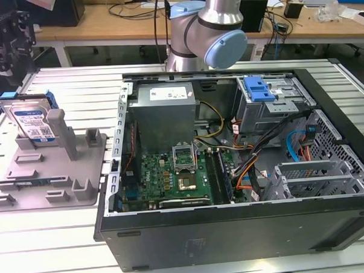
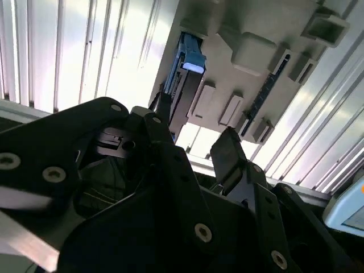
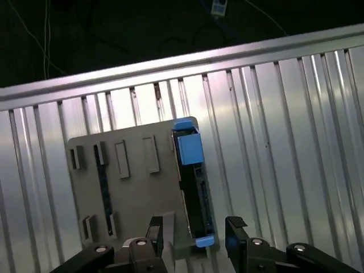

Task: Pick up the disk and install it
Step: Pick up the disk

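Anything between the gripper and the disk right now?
No. In the first wrist view the open gripper faces the disk, with only bare air between them.

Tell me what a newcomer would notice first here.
The big open computer case fills the exterior view's middle and right, insides exposed. At that view's left, the blue-framed disk stands propped in a grey holder. In the first wrist view the open gripper hangs over that disk.
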